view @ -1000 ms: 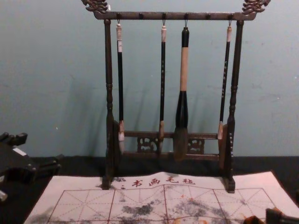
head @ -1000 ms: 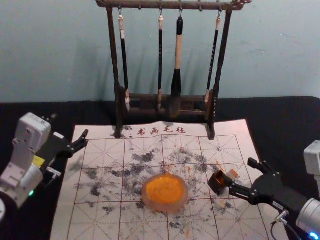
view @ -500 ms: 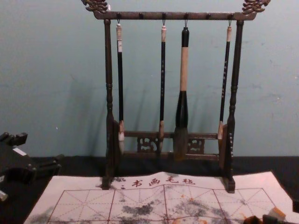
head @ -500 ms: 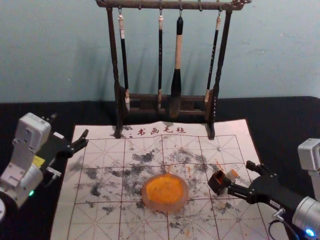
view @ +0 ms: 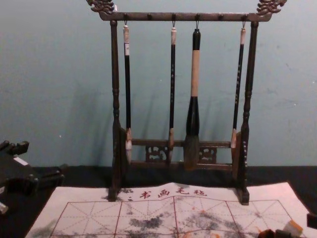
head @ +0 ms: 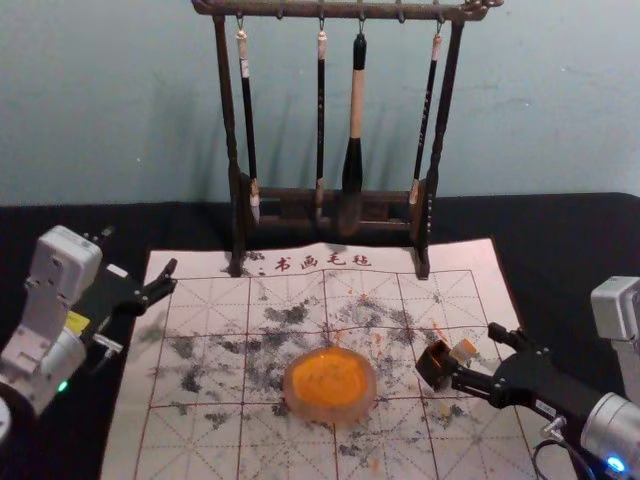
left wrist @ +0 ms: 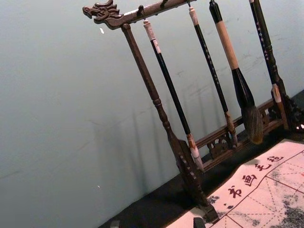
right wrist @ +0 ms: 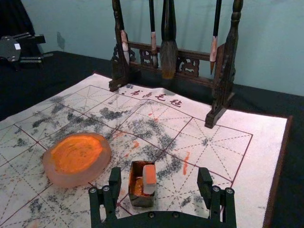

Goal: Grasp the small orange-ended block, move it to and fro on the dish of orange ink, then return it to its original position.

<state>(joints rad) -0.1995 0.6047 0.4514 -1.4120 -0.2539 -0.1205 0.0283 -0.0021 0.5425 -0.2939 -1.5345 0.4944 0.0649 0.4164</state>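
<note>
We log the black right gripper (head: 475,353) at the felt's right side, its fingers (right wrist: 114,185) standing wide around the small white block with an orange end (right wrist: 149,179), gripping nothing. The block is at the mouth of a dark, square, open-topped box (head: 434,368); we cannot tell how deep it sits. Left of the box lies the round translucent dish of orange ink (head: 366,403), on the white gridded felt (head: 205,445). The black left gripper (head: 140,252) is parked, spread, near the felt's far left corner. Behind stands the dark wooden brush rack (head: 227,120).
</note>
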